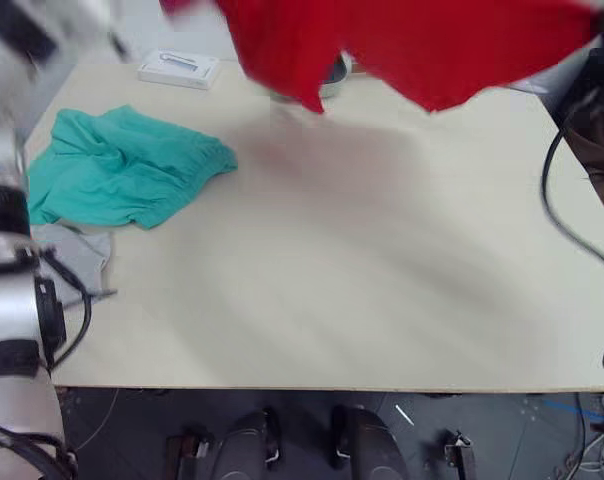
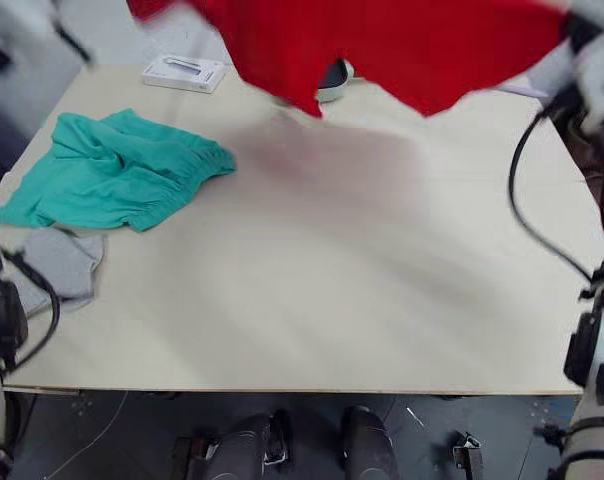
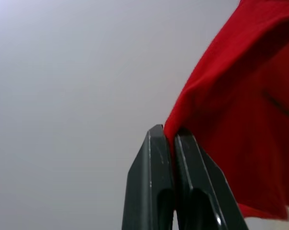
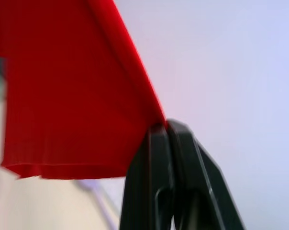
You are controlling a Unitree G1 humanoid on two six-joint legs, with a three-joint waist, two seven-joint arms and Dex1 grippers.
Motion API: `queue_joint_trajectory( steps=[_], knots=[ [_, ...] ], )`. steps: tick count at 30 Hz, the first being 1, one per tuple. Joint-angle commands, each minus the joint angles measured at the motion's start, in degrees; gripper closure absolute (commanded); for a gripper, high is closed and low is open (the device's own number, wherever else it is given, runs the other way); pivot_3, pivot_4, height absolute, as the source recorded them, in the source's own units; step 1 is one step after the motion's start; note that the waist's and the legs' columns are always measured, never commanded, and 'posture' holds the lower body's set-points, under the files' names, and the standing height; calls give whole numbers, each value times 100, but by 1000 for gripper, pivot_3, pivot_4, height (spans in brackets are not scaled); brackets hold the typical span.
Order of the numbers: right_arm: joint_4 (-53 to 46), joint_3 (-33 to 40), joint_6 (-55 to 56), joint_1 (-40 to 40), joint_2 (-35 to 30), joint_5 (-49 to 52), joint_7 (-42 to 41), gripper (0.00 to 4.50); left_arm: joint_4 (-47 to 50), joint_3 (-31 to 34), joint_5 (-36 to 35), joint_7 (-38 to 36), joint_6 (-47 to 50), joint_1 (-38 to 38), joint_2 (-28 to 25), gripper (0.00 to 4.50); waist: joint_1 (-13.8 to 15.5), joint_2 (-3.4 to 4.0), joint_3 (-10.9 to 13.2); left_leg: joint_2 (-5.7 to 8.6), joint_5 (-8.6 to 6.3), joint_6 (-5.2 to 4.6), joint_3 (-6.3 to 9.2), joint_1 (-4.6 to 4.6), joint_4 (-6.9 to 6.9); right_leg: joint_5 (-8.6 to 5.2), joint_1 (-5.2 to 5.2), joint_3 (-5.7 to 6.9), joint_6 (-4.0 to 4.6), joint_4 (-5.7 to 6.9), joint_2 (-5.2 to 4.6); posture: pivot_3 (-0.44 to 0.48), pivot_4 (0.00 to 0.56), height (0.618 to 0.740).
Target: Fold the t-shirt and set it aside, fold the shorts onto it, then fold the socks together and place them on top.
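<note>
Both arms are raised high at the far side of the table (image 1: 362,300), holding the t-shirt (image 1: 402,45) spread in the air between them. The left end effector (image 3: 169,136) is clamped on one red edge, and the right end effector (image 4: 162,128) is clamped on another; in each wrist view the black fingers (image 3: 151,158) pinch the cloth tight with no gap. The shirt hangs at about twelve o'clock over the table, its lower points well above the surface, near a small round grey thing (image 2: 334,75) behind it.

The shorts (image 1: 122,165) lie crumpled at about ten o'clock, and the socks (image 1: 77,250) sit just beside them at nine, at the table's left edge. A white box (image 1: 179,68) lies at eleven.

To do this step well, I'd say the arms should keep the shirt taut and level, lower it flat onto the open middle of the table, well apart from the shorts, and let the hem land first so it doesn't bunch. Uneven height would leave wrinkles.
</note>
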State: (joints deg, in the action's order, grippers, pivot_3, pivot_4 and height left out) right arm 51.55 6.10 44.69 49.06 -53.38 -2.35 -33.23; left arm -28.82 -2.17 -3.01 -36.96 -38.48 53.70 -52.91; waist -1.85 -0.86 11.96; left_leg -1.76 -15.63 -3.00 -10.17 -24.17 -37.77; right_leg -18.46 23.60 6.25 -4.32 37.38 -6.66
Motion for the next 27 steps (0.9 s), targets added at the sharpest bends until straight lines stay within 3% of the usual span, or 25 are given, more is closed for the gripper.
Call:
queue_joint_trajectory(
  steps=[1, 6, 9, 12, 16, 20, 25, 27],
  knots=[
    [-595, -16, 29, -1010, -225, 411, -848, 4500, 1675, 358, -831, -646, 1084, -1410, -405, 4469, -1, 4, 4, -3, 2, -3, -2, -11, -13, -4, 3, -8, -6, -2, 1, 0, 150, 740],
    [-2010, -13, -559, -3058, -306, 925, -1721, 4500, 4027, 631, -1027, -947, 3087, -4350, -789, 4469, -13, 5, 2, -12, 20, -9, 3, 20, -36, -9, -31, -54, -26, 5, -14, 0, 150, 740],
    [-2566, 81, -924, -3890, -436, 1039, -1990, 4500, 4827, 922, -1059, -829, 3722, -5284, -695, 4469, 4, 6, 1, -11, 22, 3, 5, 47, -29, -15, -47, -58, -19, 2, -53, 0, 150, 740],
    [-3101, 143, -1489, -4606, -654, 1311, -2459, 4500, 5329, 1014, -1125, -1160, 4262, -6007, -813, 4469, 37, 7, 0, -6, 18, 10, 20, 73, -18, -21, -77, -40, -9, 1, -71, 0, 150, 740],
    [-3921, 289, -2478, -5219, -767, 1820, -2840, 4500, 5873, 1014, -1482, -1209, 5127, -6267, -669, 4469, 36, 6, -6, -6, -13, 49, 35, 103, -12, -26, -113, -32, -1, -7, -76, 0, 150, 740],
    [-4221, 406, -2833, -5386, -777, 1743, -2858, 4500, 5926, 984, -1526, -1457, 5372, -6142, -685, 4469, 33, 10, -9, -6, -12, 48, 33, 104, -12, -27, -112, -29, 0, -7, -74, 0, 150, 740],
    [-4101, 530, -3236, -5143, -892, 1840, -3099, 4500, 5464, 939, -1688, -1884, 5820, -5239, -845, 4469, 49, 10, -9, -2, -5, 35, 33, 103, -12, -28, -113, -25, 2, -7, -77, 0, 150, 740],
    [-4074, 464, -3713, -4759, -930, 2022, -3316, 4500, 5091, 690, -1739, -2160, 5997, -4538, -841, 4469, 44, 10, -9, 0, -5, 34, 33, 102, -13, -28, -112, -25, 2, -8, -78, 0, 150, 740]
  ],
)
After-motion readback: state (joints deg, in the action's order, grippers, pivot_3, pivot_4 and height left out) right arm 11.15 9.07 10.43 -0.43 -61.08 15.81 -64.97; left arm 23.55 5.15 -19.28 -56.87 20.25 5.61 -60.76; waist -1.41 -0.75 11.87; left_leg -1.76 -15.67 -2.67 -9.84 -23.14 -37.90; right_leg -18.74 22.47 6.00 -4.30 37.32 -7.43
